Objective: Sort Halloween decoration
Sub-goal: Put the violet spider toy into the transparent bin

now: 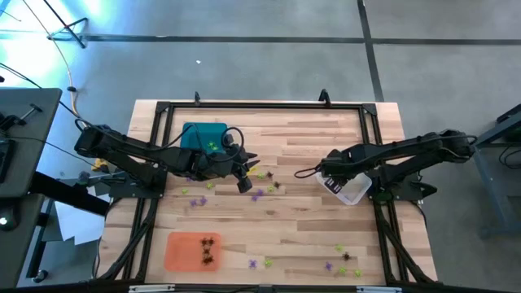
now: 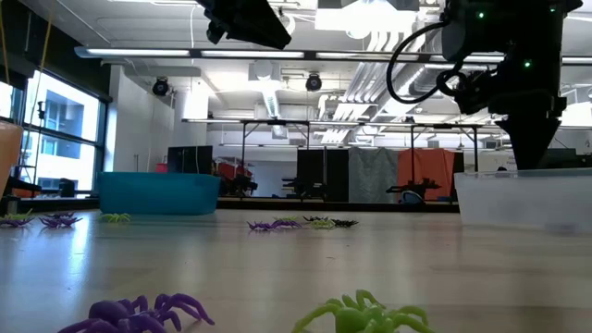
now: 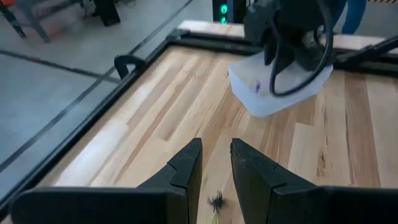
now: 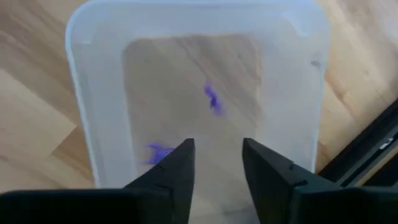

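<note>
Right gripper (image 4: 217, 171) apart, empty, over clear tray (image 4: 87, 93) holding purple spiders (image 4: 212, 99) | left gripper (image 3: 216, 168) parted above bench (image 1: 309, 228) scatter | spiders: light, springy-legged; pinch the body

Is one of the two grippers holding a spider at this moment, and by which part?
No. The right gripper is open over the clear tray, a purple spider below it. The left gripper shows an empty gap.
</note>
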### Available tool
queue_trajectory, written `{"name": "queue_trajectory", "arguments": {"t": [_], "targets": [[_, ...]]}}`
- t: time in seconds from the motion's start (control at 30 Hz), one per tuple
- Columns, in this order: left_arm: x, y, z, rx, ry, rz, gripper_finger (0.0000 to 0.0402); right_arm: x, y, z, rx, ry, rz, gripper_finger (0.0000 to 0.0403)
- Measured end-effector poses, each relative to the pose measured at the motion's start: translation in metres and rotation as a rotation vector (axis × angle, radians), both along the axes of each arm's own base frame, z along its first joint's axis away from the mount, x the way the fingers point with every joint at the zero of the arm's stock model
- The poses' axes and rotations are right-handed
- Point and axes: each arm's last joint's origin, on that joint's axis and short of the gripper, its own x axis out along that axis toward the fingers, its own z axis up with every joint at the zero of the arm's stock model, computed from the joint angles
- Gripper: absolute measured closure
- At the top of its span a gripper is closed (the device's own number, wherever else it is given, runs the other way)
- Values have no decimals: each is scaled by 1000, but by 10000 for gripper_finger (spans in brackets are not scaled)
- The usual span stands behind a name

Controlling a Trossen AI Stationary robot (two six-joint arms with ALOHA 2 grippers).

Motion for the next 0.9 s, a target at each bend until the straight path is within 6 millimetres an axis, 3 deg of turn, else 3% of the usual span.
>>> {"name": "queue_trajectory", "arguments": {"t": [0.2,0.33,0.43,0.63,0.9], "targets": [[-6,-1,-18,-137,132,14,327,15,5,33,-3,-145,34,246],[-2,-4,-44,-226,273,40,327,35,12,63,-57,-351,120,252],[4,-7,-62,-266,342,35,327,49,17,71,-82,-477,194,258],[7,-12,-78,-314,423,11,327,76,17,45,-117,-574,270,261],[-16,-18,-69,-327,523,52,327,134,23,-4,-88,-709,418,261]]}}
